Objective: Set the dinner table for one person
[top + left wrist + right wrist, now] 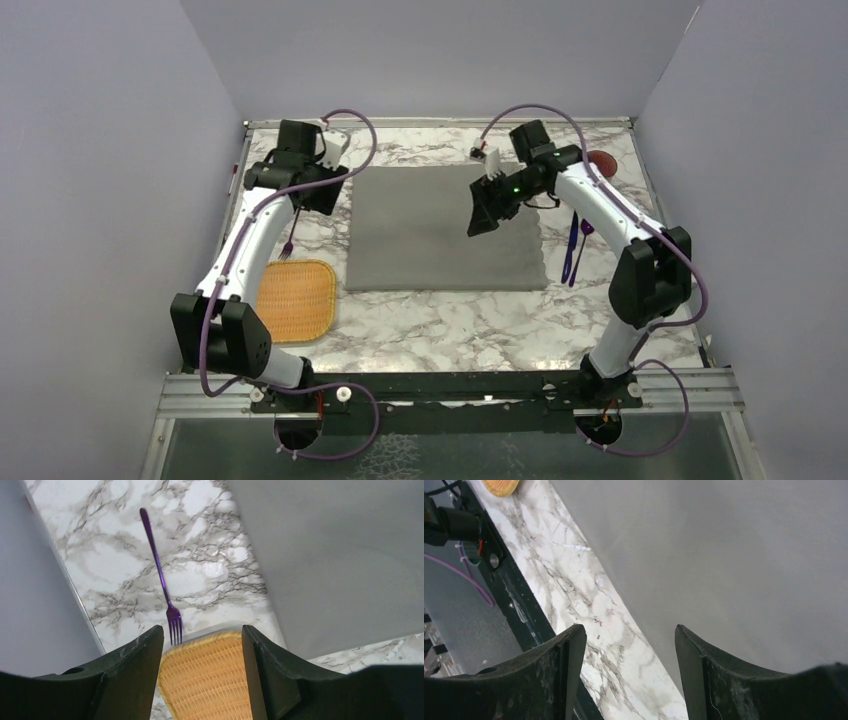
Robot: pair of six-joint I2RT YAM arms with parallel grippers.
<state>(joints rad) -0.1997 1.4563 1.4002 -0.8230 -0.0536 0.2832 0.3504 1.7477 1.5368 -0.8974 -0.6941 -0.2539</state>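
Left tool (201, 630), right tool (630, 629) agape over white-and-grey veined marble dinner table (450, 325)

Grey placemat (445, 228); purple fork (159, 575) beside orange woven tray (295, 298)

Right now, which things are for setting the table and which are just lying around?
For the job:
table
grey mat
purple fork, left of the mat
purple cutlery, right of the mat
woven tray

Just there:
purple cables on the arms
red round thing, far right, half hidden, so I cannot tell what it is
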